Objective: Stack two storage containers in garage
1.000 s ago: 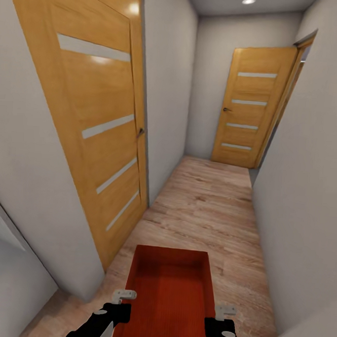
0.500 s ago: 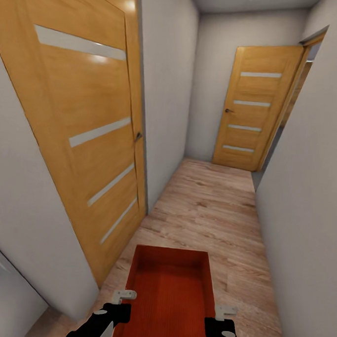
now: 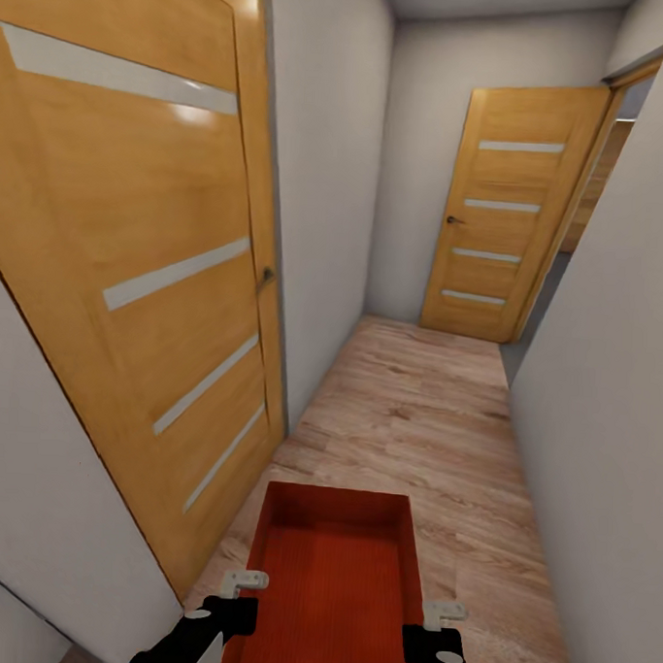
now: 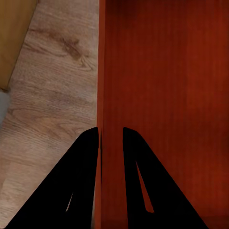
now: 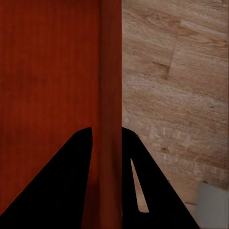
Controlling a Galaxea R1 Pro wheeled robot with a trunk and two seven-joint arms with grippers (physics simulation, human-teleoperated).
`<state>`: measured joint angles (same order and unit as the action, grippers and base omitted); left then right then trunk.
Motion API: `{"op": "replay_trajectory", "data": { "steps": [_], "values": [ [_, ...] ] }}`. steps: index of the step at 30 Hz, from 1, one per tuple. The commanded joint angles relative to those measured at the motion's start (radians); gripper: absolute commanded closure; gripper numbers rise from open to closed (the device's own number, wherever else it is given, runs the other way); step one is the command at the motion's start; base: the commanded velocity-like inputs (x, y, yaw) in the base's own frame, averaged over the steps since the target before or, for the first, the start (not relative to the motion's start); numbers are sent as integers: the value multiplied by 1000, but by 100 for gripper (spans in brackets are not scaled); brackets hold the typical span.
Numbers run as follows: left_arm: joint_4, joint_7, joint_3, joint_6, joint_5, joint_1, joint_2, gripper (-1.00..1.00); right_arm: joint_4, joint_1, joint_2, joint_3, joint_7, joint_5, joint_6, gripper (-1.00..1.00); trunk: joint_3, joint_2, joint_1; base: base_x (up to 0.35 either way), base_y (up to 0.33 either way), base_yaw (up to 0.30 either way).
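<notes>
Orange-red bin (image 3: 336,584) carried down a hallway, held by both grippers.

Its open top shows a bare ribbed bottom with nothing inside, and it hangs above the wood plank floor (image 3: 415,414), low and centred in the head view. The left gripper (image 4: 110,138) has its fingers (image 4: 86,157) closed on the bin's left wall, one finger outside and one inside; the right gripper (image 5: 106,138) clamps the right wall the same way, its fingers (image 5: 78,157) pressed against both faces. A wooden door (image 3: 150,264) with pale stripes stands close on the left, set in a grey wall (image 3: 330,176). A second such door (image 3: 503,214) stands at the hallway's far end.
</notes>
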<state>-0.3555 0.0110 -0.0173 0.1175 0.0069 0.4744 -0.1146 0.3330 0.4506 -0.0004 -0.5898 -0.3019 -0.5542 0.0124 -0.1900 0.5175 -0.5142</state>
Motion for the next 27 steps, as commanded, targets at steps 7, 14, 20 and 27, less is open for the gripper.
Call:
{"op": "replay_trajectory", "data": {
  "steps": [7,14,20,27],
  "values": [
    [1,9,3,7,-11,0,12,100,3,2,-7,13,-19,17,8,100,-2,1,-1,323,0,-111],
    [0,9,3,7,-11,0,12,100,3,2,-7,13,-19,17,8,100,-2,1,-1,323,0,-239],
    [0,9,3,7,-11,0,12,100,2,2,-7,13,-19,17,8,100,-2,1,-1,323,0,-243],
    [0,9,3,8,-11,0,12,100,3,2,-7,13,-19,17,8,100,-2,1,-1,323,0,-243]
  ]
}}
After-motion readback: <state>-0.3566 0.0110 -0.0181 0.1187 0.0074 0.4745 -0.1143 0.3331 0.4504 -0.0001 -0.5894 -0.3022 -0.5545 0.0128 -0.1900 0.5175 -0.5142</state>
